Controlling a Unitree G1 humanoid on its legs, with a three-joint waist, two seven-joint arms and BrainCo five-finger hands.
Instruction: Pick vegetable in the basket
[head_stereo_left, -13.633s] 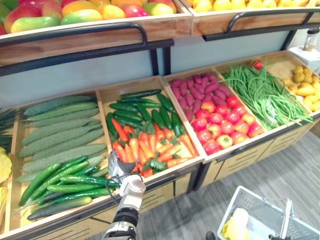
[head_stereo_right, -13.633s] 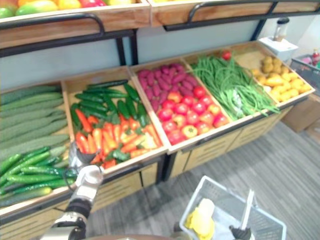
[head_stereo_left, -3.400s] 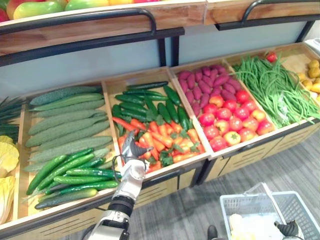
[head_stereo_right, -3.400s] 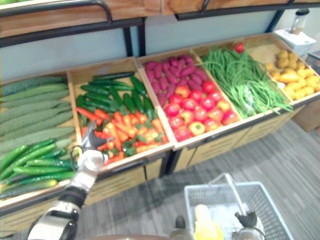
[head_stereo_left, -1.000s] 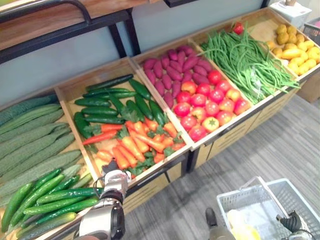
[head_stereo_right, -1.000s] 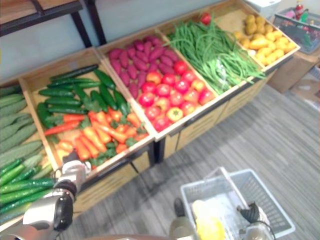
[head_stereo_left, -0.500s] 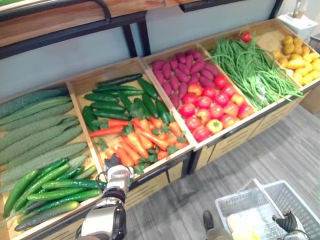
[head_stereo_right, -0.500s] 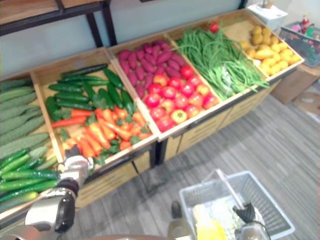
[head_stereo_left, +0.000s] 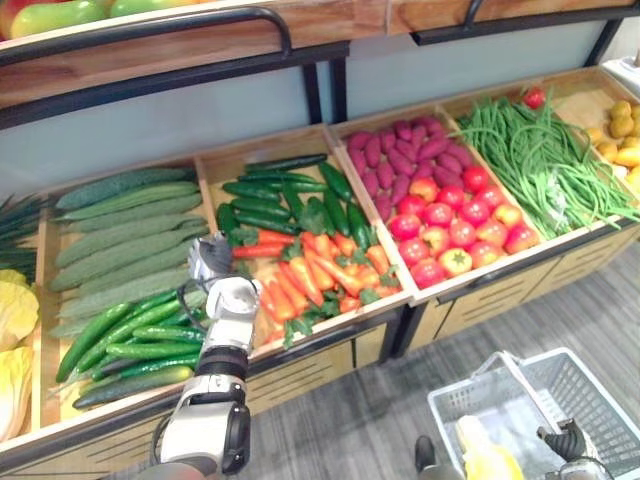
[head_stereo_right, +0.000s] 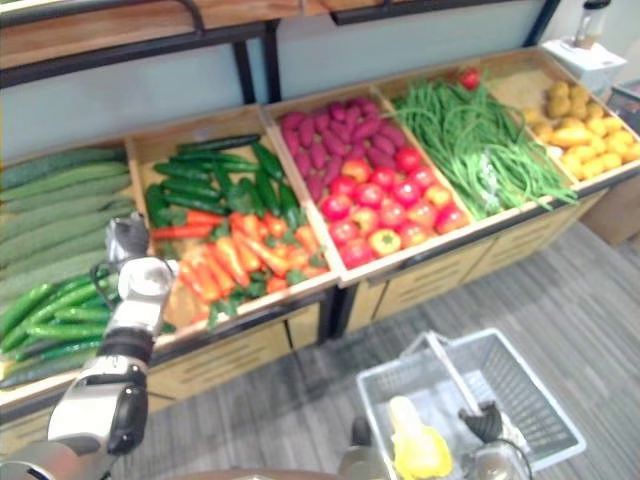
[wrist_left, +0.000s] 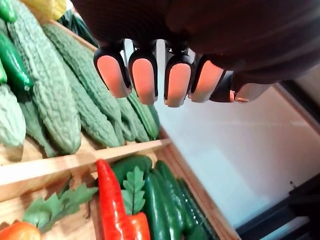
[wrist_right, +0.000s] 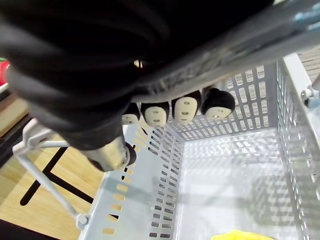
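The left robot hand (head_stereo_left: 218, 272) hung over the wooden divider (head_stereo_left: 203, 205) between two crates, close to the front edge of the stand (head_stereo_left: 305, 375) and toward its left end. In its wrist view the fingers (wrist_left: 144, 75) looked curled in toward the palm with nothing between them, though the angle was poor and how tightly they closed was hard to judge. Bitter gourds (head_stereo_left: 125, 235) lay on one side of the divider. Carrots (head_stereo_left: 300, 280) with leafy tops lay on the other, in the front half of their crate, and none of them touched the hand. Cucumbers (head_stereo_left: 125, 350) filled the front of the left crate, along the stand's front edge. Tomatoes (head_stereo_left: 450, 225) and sweet potatoes (head_stereo_left: 405, 150) shared the next crate to the right, the tomatoes nearer the front edge, and green beans (head_stereo_left: 540, 165) filled the crate beyond, toward the stand's right end. The right robot hand (head_stereo_left: 562, 441) was clenched round the handle (head_stereo_left: 515, 390) of a white basket (head_stereo_left: 600, 385), which was held over the grey floor (head_stereo_left: 400, 410) in front of the stand's right half. A yellow vegetable (head_stereo_left: 478, 455) lay inside the basket, near its front left corner.
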